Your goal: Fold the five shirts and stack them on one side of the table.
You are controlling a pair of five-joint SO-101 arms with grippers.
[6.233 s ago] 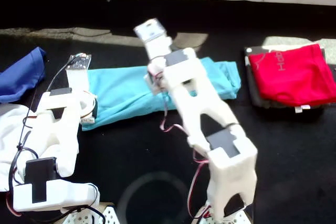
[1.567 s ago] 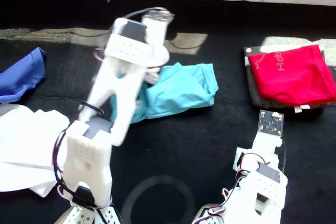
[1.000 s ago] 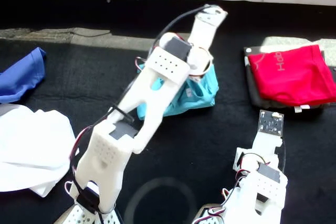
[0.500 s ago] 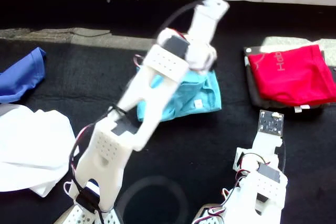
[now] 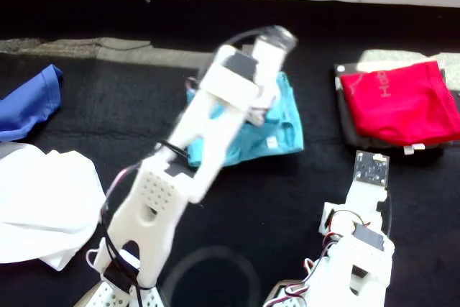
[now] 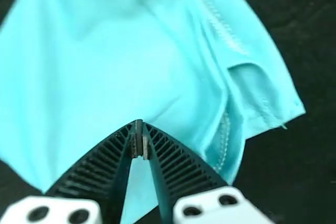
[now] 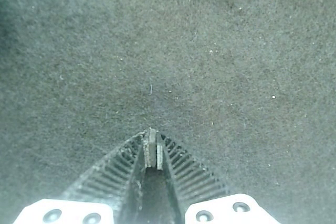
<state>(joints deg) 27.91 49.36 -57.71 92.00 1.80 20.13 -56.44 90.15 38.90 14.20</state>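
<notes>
Your left wrist view shows the left end effector (image 6: 140, 148) with its tips pressed together over the turquoise shirt (image 6: 105, 66), hem stitching plain. The high view places that shirt bunched near centre and the red shirt (image 5: 402, 106) at 3 o'clock, its pale print unreadable. Your right end effector (image 7: 152, 156), at 5 o'clock, is pinched closed above the black felt surface (image 7: 157, 51)

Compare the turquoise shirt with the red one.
The turquoise shirt lies mid-table straight on the black cloth; the red shirt sits at the right side on a dark folded garment. The turquoise shirt's fold is rumpled, under the left gripper; the red shirt lies flatter. Both are folded.
</notes>
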